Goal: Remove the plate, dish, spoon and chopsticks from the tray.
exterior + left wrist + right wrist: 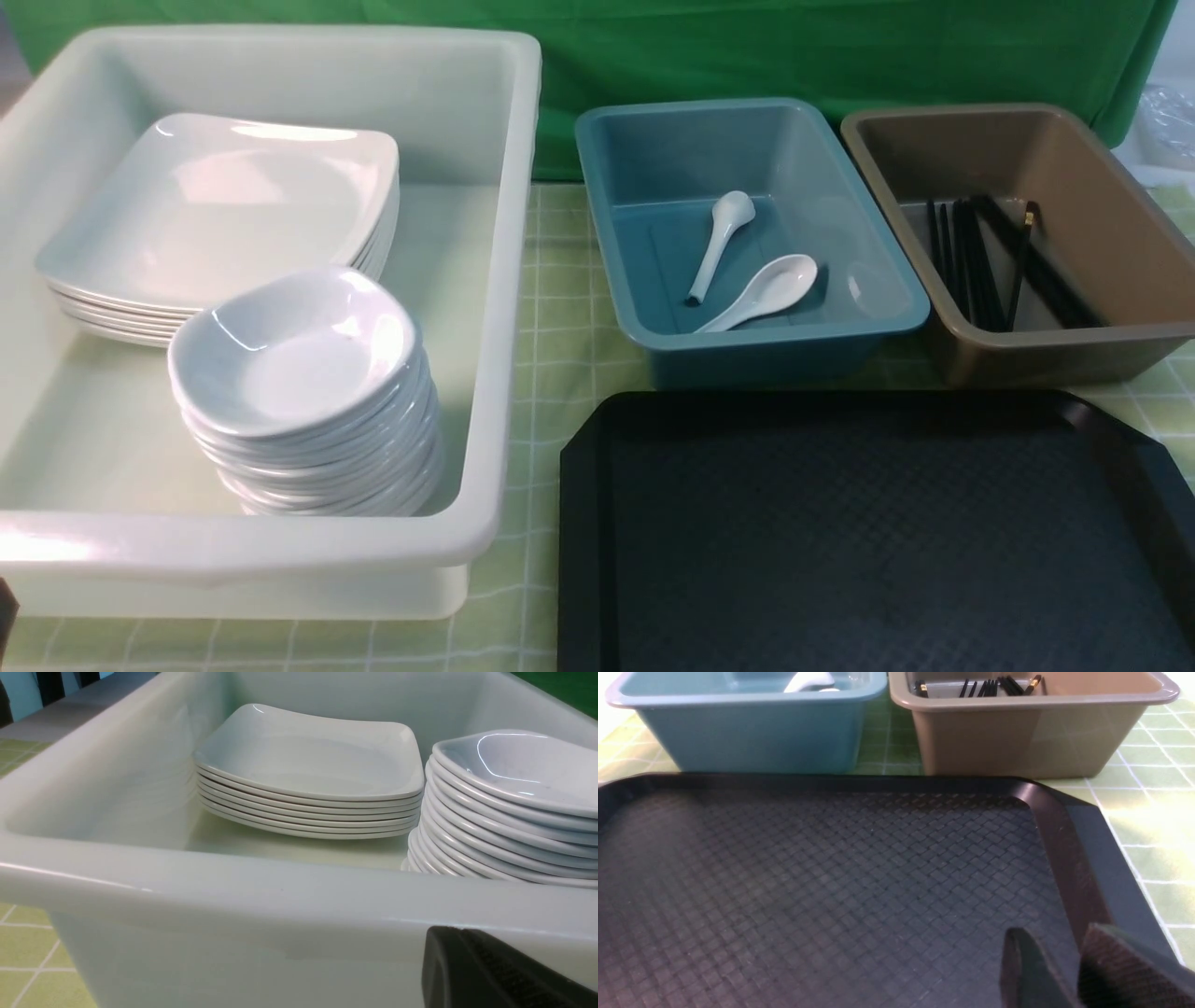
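Tray (868, 532) is lying bare on counter. Plate (224, 201) and dish (294, 350) are topping stacks in white bin (504, 280); spoon (761, 291) in blue bin (747, 345); chopsticks (1022, 257) in brown bin (1055, 359). Left end effector (495, 970) closed, empty. Right end effector (1069, 970) slightly open, empty, over tray.

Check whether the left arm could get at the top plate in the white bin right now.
Probably yes: the top plate lies uncovered on its stack in the open white bin, and only the near wall stands between it and the left claw.
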Controlling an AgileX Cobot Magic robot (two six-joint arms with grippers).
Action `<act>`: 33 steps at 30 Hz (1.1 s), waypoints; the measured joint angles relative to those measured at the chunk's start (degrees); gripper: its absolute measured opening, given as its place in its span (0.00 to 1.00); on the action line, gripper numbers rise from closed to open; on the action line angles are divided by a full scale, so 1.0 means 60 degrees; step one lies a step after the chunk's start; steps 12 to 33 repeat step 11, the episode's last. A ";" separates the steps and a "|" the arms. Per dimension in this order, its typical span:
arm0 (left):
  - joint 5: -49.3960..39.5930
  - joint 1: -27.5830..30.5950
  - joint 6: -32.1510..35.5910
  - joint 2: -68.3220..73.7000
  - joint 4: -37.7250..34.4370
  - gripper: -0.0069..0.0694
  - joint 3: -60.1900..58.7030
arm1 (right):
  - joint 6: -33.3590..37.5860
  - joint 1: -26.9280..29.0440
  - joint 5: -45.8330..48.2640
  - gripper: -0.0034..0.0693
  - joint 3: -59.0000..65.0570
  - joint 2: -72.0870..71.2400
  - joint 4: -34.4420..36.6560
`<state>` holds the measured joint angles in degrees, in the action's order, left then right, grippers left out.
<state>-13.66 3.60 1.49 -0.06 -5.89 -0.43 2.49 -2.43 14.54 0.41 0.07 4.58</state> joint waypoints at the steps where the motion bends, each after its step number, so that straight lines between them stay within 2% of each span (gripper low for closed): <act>1: 0.0000 0.0000 0.0000 0.0000 0.0000 0.11 0.0000 | 0.0000 0.0000 0.0000 0.35 0.0000 0.0000 0.0000; 33: 0.0000 0.0000 0.0000 0.0000 0.0030 0.11 0.0000 | 0.0000 0.0000 0.0000 0.37 0.0000 0.0000 0.0000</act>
